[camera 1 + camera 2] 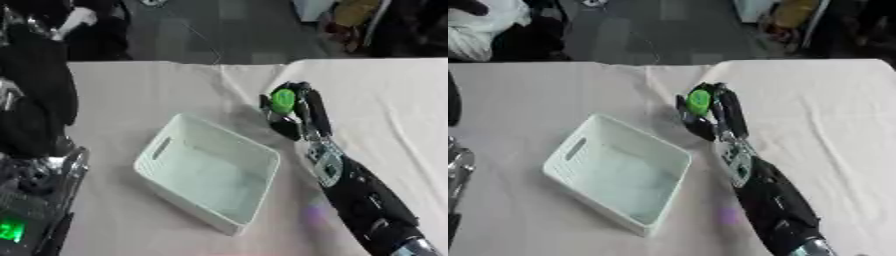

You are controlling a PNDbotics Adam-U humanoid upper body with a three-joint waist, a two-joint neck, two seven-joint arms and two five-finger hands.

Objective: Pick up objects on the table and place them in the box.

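Note:
My right hand [296, 114] reaches in from the lower right and is curled round a small bright green object [283, 100], held just above the cloth. The hand hovers beside the far right corner of the white plastic box [149, 159], a little beyond its rim. The box stands skewed in the middle of the table and looks empty inside. A small purple patch of light lies on the cloth near my right forearm, in front of the box. My left hand shows only in part, with its dark fingers at the left edge.
A pale cloth [157, 90] covers the table, with folds near the far edge. Robot hardware with a green lit display [12, 231] sits at the lower left. Beyond the table's far edge lies dark floor with clutter.

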